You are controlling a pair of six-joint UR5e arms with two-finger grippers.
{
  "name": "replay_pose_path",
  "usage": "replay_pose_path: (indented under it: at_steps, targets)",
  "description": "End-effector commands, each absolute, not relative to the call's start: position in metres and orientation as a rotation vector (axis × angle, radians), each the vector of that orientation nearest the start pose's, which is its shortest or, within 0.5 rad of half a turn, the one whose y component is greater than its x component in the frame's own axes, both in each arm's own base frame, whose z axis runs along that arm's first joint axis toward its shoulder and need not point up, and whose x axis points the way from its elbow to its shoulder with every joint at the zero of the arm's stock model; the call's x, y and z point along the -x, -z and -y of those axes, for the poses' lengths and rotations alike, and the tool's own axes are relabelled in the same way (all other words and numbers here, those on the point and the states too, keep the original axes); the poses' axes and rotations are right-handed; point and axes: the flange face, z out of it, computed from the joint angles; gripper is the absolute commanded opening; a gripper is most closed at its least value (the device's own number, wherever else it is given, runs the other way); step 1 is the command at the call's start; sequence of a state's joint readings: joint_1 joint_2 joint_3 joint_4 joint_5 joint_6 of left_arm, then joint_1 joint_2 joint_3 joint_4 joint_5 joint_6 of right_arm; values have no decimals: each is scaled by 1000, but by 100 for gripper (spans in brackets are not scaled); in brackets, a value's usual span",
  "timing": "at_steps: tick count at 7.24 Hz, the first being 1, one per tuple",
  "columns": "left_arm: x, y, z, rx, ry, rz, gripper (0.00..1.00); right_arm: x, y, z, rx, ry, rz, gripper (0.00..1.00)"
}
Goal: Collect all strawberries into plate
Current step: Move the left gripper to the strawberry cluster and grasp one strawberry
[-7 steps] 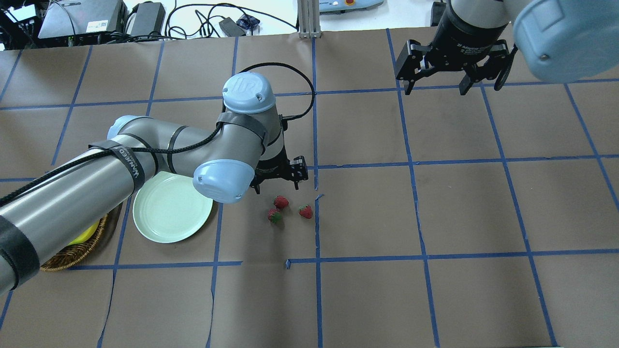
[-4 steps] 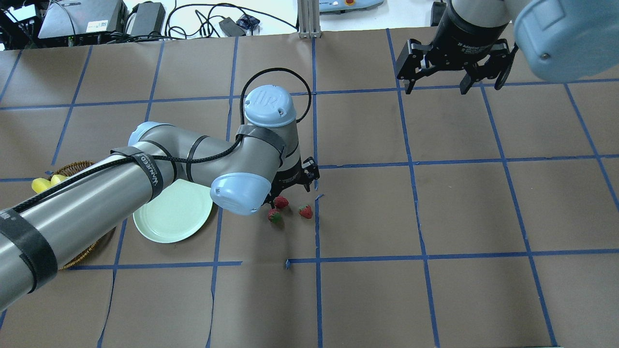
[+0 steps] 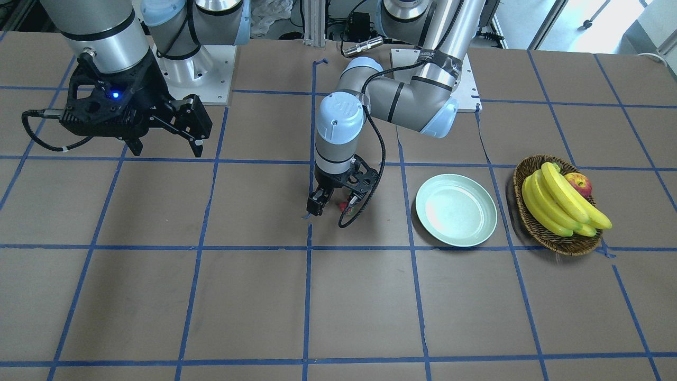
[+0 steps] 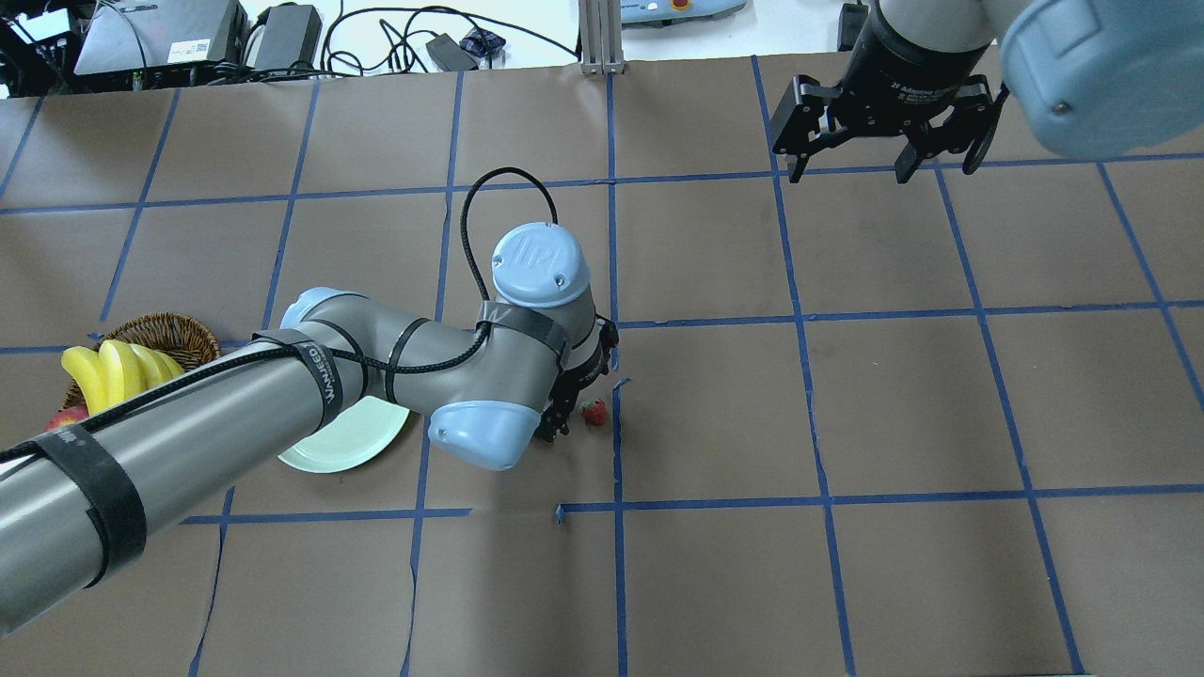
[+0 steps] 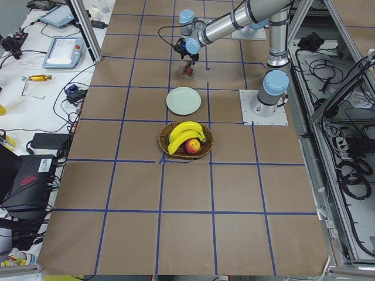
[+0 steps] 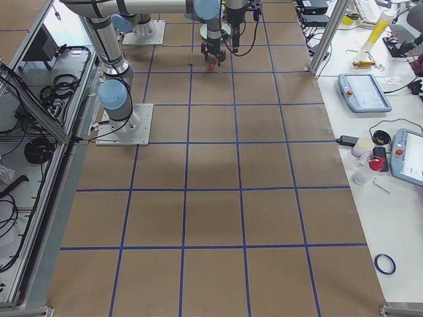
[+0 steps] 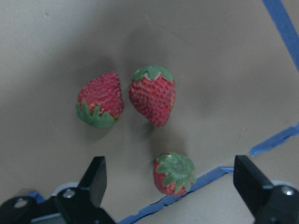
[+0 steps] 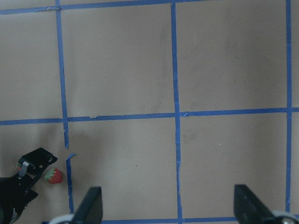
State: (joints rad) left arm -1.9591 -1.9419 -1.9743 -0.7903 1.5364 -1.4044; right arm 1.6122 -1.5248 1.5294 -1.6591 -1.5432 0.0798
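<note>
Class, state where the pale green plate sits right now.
Front-facing view: the plate lies right of centre, empty, between the left gripper and the wicker basket.

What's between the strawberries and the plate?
Nothing on the table: the front-facing view shows only bare paper and one blue tape line between strawberries and plate.

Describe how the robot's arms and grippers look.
The left arm and right arm are silver-grey tubes with pale blue rounded joint caps, one bearing a UR logo. Black bands, one with white lettering, strap a black cable along the left arm. The left gripper and right gripper are black two-finger linkages; the right shows a blue light.
</note>
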Motion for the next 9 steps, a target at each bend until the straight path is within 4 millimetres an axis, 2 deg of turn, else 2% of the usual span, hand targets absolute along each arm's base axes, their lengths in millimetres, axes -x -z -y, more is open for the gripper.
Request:
replay_pose_path:
  at_steps: [1, 2, 4, 6, 7, 8, 9]
  targets:
    - [332, -176, 442, 1581, -28, -2757, 90, -158, -494, 513, -58, 123, -3105, 100]
    - [334, -175, 441, 1579, -42, -2763, 80, -158, -493, 513, -58, 121, -3105, 100]
    - [343, -172, 435, 1551, -102, -2799, 48, -158, -493, 513, -58, 121, -3105, 100]
    - [344, -171, 435, 1502, -102, -2826, 7, -158, -493, 513, -58, 119, -3105, 100]
    - [344, -172, 436, 1462, -96, -2850, 0, -158, -493, 513, -58, 121, -3105, 100]
    - [344, -189, 440, 1421, -45, -2895, 0, -158, -492, 513, -58, 119, -3105, 100]
    - [342, -215, 456, 1370, 84, -2922, 0, -158, -492, 513, -58, 119, -3105, 100]
